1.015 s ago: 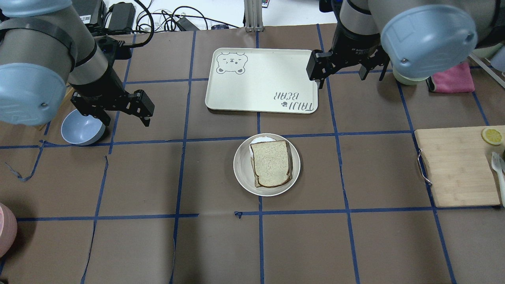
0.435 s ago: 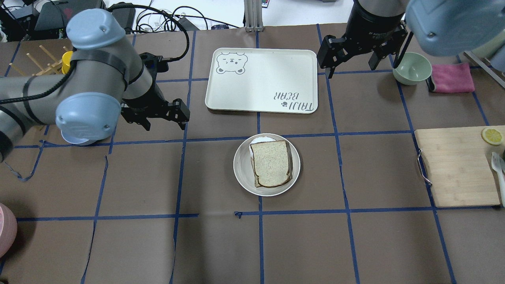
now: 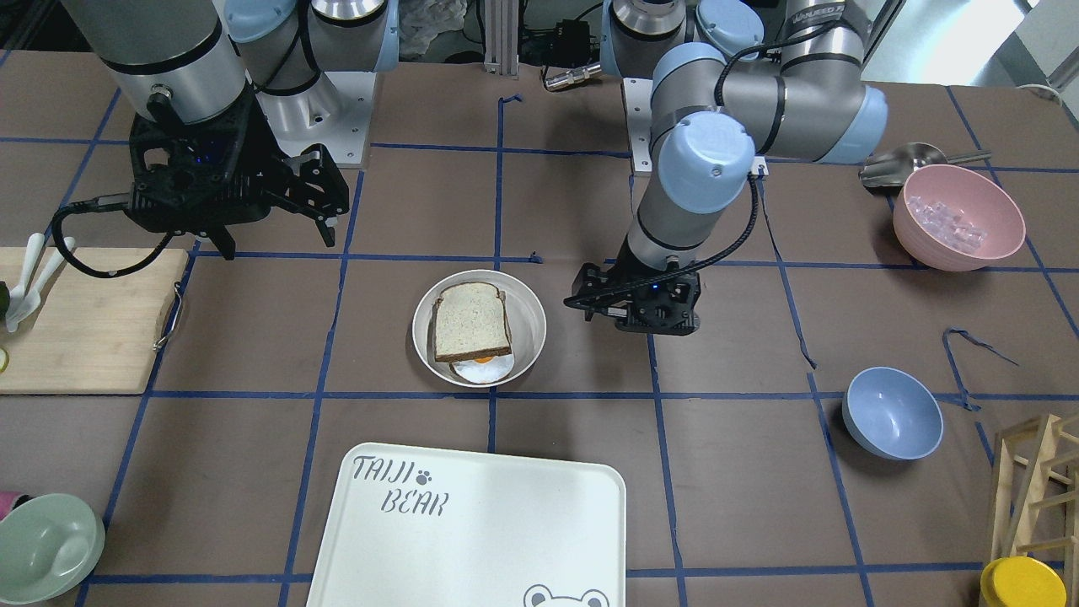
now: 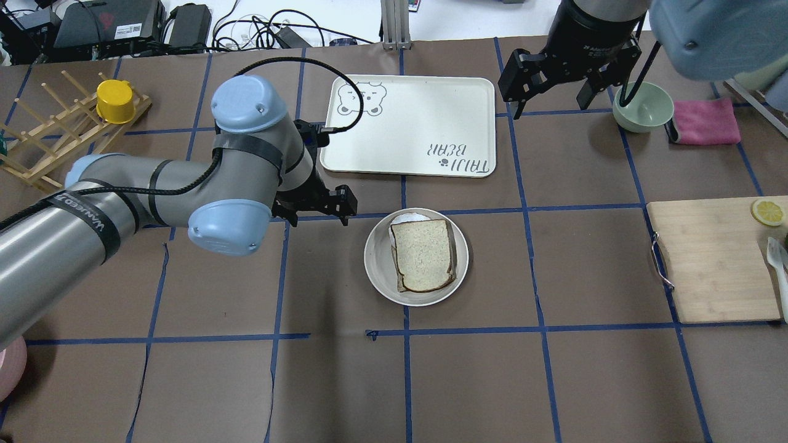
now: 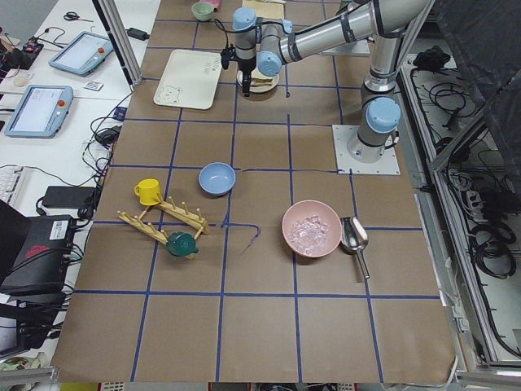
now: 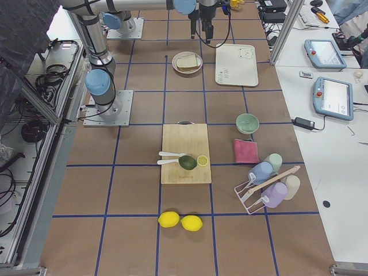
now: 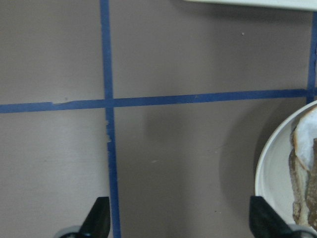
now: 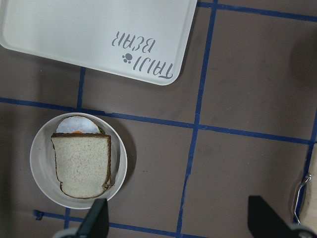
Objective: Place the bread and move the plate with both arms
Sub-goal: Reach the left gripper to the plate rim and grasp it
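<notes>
Hovering low just beside the plate's (image 4: pixel 377 258) left rim, the left gripper (image 4: pixel 319 212) has its fingers spread wide and holds nothing. The right gripper (image 4: pixel 548 92) hangs well apart near the far edge, past the tray's (image 4: pixel 409 126) right corner, also wide open and empty. The plate sits near the middle of the tabletop, and the bread (image 4: pixel 423 253) already lies flat on it, stacked over a second slice, with what looks like a fried egg (image 3: pixel 480 364) peeking out on the side nearest the tray. The likely trouble is an uneven grip. The plate is round, shallow and smooth, with only a low raised rim to pinch, so a finger could slip off it or shove the plate across the brown paper. If one arm lifts before the other has hold, the plate would tilt and the loose stack could slide off. The bread is soft, speckled and porous, with a dark crust and a domed top. The tray is a hard, glossy, rounded rectangle.
</notes>
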{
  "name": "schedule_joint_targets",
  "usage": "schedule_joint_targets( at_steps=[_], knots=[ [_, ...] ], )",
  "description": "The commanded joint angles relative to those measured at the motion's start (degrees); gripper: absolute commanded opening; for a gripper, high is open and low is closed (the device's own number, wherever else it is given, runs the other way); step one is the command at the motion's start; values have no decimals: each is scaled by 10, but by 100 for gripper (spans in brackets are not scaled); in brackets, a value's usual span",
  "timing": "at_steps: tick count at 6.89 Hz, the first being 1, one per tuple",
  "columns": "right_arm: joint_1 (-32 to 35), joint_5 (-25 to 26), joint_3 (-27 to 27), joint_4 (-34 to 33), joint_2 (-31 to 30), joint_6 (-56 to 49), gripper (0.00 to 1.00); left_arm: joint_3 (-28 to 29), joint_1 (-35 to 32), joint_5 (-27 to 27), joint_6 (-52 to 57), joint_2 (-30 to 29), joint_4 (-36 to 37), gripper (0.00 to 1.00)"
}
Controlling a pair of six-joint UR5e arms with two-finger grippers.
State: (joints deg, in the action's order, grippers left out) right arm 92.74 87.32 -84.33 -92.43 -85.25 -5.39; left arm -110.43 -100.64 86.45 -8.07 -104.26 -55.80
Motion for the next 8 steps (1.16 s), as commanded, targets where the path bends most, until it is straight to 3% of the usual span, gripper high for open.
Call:
schedule_joint_targets(
  at_steps=[1,2,3,5,6,7,8],
  knots=[
    [-1,5,0,0,-1,1,100,-7,-13,-12,-15,-37,23,86],
    [-1,12,0,-4,-11,3,100,-9,-15,-55,-20,-55,22,75],
    [-2,35,0,-2,-15,4,100,-10,-17,-58,-20,-61,23,75],
    [-5,29,-1,-3,-13,4,100,-11,-20,-61,-21,-75,25,70],
    [-18,24,-2,3,-11,3,100,-11,-24,-63,-19,-78,25,48],
    [-29,2,-1,3,-12,-1,100,-10,-24,-73,-16,-79,25,0],
    [-26,2,-2,0,-17,0,100,-10,-24,-93,-20,-82,25,0]
  ],
)
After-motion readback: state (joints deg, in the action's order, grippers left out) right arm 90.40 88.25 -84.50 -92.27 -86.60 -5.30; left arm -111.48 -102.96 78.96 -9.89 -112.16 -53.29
